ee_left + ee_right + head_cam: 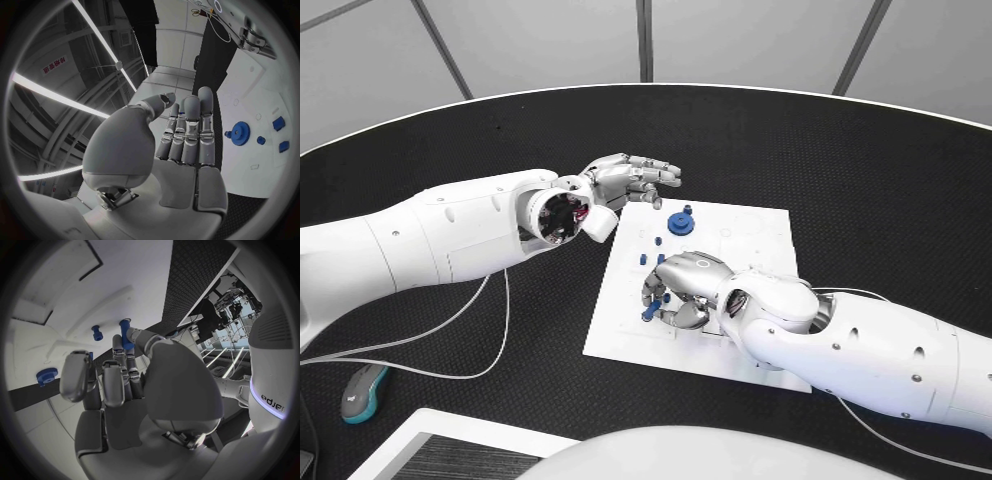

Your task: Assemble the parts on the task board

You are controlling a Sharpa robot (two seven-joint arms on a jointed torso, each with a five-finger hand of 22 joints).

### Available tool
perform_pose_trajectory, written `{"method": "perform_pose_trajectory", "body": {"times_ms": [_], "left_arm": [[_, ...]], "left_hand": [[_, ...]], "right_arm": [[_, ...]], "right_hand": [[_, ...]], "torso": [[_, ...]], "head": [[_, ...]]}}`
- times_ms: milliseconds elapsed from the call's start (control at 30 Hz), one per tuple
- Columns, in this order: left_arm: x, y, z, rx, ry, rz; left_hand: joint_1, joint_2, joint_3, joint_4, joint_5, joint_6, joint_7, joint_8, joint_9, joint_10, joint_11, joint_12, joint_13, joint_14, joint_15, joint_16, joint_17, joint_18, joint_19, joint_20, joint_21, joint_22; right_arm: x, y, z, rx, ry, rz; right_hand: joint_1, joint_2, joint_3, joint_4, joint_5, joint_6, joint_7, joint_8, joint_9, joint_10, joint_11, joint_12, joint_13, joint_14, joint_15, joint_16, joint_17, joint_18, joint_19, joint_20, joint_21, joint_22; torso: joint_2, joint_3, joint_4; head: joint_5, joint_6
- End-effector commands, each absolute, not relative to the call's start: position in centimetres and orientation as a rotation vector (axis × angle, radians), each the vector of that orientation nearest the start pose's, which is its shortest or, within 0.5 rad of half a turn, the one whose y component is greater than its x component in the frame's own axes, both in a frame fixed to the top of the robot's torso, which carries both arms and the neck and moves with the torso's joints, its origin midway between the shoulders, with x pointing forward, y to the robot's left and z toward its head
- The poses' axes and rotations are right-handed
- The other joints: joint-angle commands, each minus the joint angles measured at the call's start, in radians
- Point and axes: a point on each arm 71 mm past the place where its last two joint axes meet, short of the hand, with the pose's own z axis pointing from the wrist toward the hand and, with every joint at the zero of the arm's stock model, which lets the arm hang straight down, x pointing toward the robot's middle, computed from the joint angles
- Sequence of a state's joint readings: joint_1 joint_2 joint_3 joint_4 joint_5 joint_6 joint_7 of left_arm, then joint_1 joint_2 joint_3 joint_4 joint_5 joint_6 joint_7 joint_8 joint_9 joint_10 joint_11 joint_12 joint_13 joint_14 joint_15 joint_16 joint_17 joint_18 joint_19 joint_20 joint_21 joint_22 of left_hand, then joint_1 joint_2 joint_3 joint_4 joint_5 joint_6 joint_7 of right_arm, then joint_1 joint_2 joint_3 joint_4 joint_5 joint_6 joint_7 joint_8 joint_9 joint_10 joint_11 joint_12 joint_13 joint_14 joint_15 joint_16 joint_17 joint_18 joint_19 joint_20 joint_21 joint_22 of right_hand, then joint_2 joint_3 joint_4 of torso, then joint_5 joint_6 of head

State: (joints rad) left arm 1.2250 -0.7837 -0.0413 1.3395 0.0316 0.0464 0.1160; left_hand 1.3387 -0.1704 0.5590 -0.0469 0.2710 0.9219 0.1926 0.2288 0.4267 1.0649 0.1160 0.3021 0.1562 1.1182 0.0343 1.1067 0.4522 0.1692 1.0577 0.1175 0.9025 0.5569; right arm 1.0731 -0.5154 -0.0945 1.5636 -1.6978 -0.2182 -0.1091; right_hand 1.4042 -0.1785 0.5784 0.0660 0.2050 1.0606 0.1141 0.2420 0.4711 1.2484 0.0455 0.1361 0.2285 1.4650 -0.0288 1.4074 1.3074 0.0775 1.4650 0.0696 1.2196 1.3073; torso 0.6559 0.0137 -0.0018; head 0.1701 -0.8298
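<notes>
While right hand (678,290) pinches blue peg (126,335) over board (747,240), left hand (629,180) hovers empty, fingers straight; gear (681,222) stands on board.

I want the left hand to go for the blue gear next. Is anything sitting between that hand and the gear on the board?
A small blue piece is. The left hand hovers at the far-left edge of the task board, and the blue gear stands just past its fingertips, with that small piece between them.
</notes>
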Motion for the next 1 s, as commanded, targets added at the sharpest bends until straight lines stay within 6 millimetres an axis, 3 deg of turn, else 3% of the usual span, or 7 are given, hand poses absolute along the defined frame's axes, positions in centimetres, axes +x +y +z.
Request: {"method": "perform_pose_trajectory", "body": {"times_ms": [33, 567, 1000], "left_arm": [[51.5, 21.4, -19.4, -1.19, 1.78, -1.619], [51.4, 21.3, -19.4, -1.188, 1.784, -1.623], [51.4, 21.2, -19.3, -1.185, 1.787, -1.628]], "left_hand": [[-0.001, 0.011, -0.006, 0.002, -0.003, -0.005, 0.001, -0.003, -0.002, -0.008, 0.002, 0.003, 0.001, -0.004, 0.0, -0.005, -0.002, 0.016, -0.006, 0.001, -0.006, -0.001], [-0.001, 0.011, -0.006, 0.002, -0.003, -0.005, 0.001, -0.003, -0.002, -0.008, 0.002, 0.003, 0.001, -0.004, 0.0, -0.005, -0.002, 0.016, -0.006, 0.001, -0.006, -0.001], [0.001, 0.012, -0.009, 0.002, -0.002, -0.006, 0.001, -0.003, -0.002, -0.01, 0.002, 0.005, 0.002, -0.005, 0.0, -0.005, -0.003, 0.016, -0.007, 0.001, -0.008, -0.002]], "right_arm": [[40.3, -2.0, -24.4, -0.605, 1.717, 0.92], [40.0, -1.5, -24.6, -0.664, 1.706, 0.891], [39.8, -0.8, -24.7, -0.701, 1.715, 0.894]], "right_hand": [[0.005, 0.009, 0.0, -0.005, 0.004, 0.001, 0.007, 0.005, 0.001, 0.004, 0.003, -0.004, 0.001, 0.056, -0.004, 0.005, 0.017, -0.009, 0.029, -0.007, 0.003, 0.065], [0.004, 0.01, 0.0, -0.007, 0.006, 0.001, 0.008, 0.006, 0.003, 0.005, 0.004, -0.005, 0.002, 0.056, -0.003, 0.006, 0.017, -0.009, 0.03, -0.007, 0.006, 0.067], [-0.021, -0.006, -0.006, -0.01, 0.004, -0.027, 0.018, -0.013, 0.002, -0.023, 0.016, -0.029, 0.003, 0.057, 0.007, 0.011, 0.024, -0.009, 0.026, 0.001, 0.003, 0.068]], "torso": [[-0.002, -0.0004, -0.0006], [-0.001, -0.002, 0.0001], [-0.002, -0.0021, -0.0005]], "head": [[0.002, -0.003], [0.004, -0.006], [0.006, -0.005]]}}
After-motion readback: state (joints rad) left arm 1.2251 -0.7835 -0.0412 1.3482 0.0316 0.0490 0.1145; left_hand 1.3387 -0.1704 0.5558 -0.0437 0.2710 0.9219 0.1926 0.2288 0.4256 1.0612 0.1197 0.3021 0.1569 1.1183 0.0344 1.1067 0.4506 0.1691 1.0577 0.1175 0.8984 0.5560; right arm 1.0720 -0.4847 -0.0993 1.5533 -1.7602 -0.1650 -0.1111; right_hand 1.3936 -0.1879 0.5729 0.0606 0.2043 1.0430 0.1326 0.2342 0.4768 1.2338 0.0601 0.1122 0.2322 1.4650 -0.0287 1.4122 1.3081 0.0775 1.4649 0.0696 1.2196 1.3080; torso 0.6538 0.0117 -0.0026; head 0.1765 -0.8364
